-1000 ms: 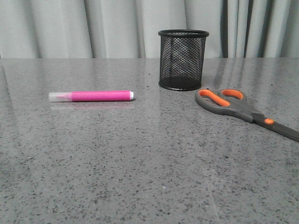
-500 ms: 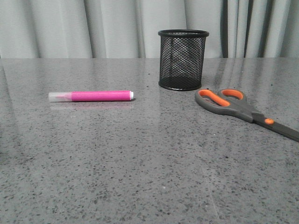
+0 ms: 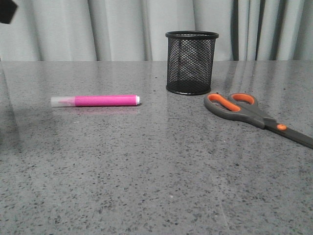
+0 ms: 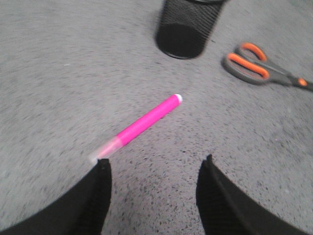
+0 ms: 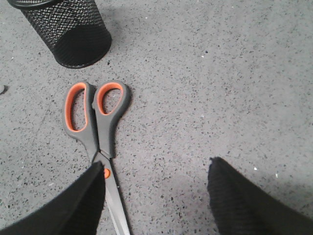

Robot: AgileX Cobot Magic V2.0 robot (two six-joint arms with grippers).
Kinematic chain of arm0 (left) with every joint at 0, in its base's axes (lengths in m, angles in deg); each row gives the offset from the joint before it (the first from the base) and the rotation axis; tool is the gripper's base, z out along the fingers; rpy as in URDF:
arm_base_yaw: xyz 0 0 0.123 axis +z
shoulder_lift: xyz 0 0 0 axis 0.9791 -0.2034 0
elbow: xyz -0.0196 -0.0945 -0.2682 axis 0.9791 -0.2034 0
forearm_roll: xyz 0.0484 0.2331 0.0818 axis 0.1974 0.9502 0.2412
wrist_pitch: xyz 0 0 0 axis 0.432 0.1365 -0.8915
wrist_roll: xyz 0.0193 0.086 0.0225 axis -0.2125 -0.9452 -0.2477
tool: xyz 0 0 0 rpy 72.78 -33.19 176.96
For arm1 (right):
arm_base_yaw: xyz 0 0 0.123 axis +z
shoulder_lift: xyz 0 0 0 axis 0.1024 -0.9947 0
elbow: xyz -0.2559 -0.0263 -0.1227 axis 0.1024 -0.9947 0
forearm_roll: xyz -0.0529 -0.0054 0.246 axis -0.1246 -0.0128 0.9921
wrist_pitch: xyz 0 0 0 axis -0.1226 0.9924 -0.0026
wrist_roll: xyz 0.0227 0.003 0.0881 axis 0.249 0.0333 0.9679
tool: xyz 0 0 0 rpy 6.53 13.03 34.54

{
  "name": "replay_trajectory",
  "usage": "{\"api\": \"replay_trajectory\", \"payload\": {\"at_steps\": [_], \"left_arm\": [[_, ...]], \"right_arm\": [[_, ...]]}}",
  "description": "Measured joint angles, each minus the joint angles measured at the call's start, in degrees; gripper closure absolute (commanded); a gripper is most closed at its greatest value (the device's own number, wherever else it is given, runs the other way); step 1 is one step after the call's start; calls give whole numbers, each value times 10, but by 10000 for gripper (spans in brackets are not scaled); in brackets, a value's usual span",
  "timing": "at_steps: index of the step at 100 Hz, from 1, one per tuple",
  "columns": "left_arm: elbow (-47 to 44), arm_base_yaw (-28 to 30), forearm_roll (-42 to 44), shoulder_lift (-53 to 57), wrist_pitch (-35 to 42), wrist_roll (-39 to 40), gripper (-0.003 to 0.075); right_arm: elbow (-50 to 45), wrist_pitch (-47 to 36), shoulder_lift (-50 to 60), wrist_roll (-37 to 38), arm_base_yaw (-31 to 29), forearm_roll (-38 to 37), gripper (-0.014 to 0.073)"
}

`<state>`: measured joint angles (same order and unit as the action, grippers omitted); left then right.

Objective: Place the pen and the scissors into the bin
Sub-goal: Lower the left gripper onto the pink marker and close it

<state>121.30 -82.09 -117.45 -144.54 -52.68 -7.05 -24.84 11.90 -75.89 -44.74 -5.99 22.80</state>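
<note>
The pink pen lies flat on the grey table, left of centre, its whitish cap pointing left. It also shows in the left wrist view. The black mesh bin stands upright behind the middle. The grey scissors with orange-lined loops lie closed to the right of the bin, blades running off the right edge. My left gripper is open and empty, hovering just short of the pen's cap end. My right gripper is open and empty above the table, one finger beside the scissors' orange pivot.
Grey curtains hang behind the speckled grey table. A dark piece of the left arm shows at the front view's upper left corner. The bin also shows in the left wrist view and the right wrist view.
A dark part of the left arm has come into the front view's upper left corner. Pen, scissors and bin have not moved.
</note>
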Motion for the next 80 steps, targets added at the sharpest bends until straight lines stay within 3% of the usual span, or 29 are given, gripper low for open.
{"api": "replay_trajectory", "payload": {"at_steps": [30,54,80], "left_arm": [[155,-66,57,-164,-72,-125,367],[230,-134,153,-272,-76,-158,367],[263,-160,189,-360,-69,-180,367]], "right_arm": [[0,0,0,-12,0,0,181],[0,0,0,-20,0,0,181],[0,0,0,-23,0,0,181]]}}
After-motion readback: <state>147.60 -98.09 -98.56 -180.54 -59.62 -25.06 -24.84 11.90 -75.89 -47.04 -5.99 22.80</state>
